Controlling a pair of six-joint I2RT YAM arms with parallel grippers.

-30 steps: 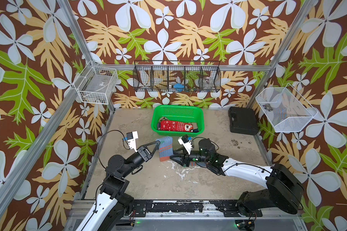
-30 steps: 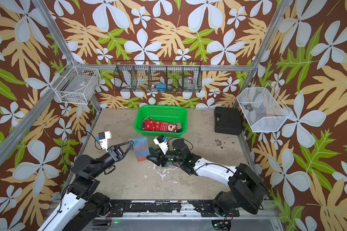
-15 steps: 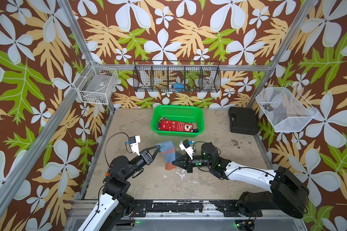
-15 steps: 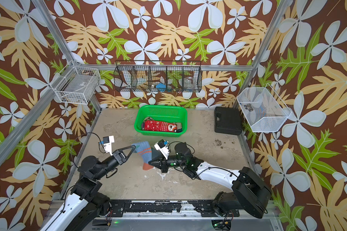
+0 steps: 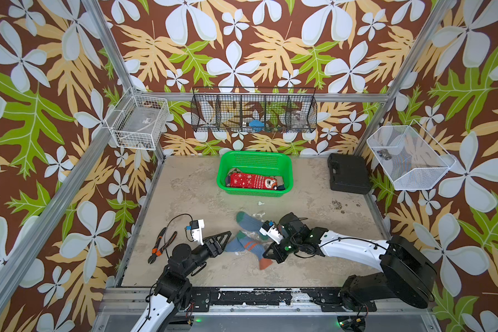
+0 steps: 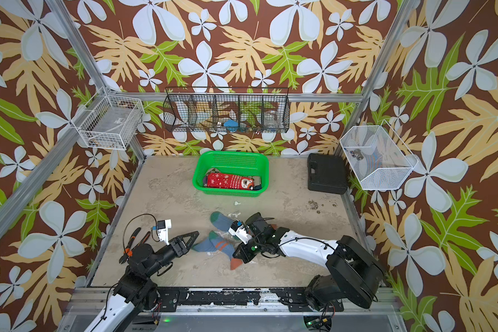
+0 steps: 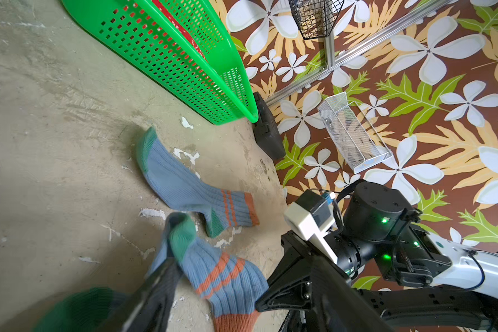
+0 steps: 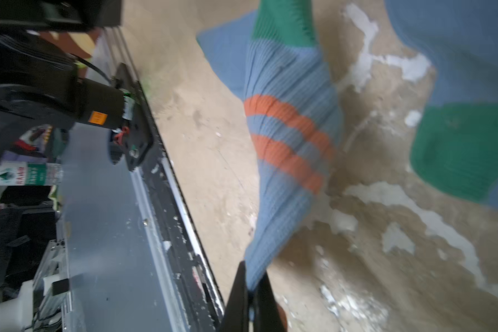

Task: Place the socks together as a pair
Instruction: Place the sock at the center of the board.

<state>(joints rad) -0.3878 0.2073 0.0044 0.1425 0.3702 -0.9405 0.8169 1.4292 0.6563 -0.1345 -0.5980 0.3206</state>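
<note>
Blue-grey sock (image 5: 247, 247) on bench (image 5: 196, 189): we saw right gripper (image 5: 266, 254) clamped near its cuff, left gripper (image 5: 227, 241) parted just left of it.

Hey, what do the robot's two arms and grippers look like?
Left arm and right arm: white shells, black joints, thin black cables. Left gripper and right gripper: black triangular lattice fingers, white camera mount behind. Green lights glow on the right arm.

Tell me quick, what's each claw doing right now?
Left gripper: open, gripping nothing, beside the nearer blue-grey sock.
Right gripper: shut on that sock's orange cuff.
</note>
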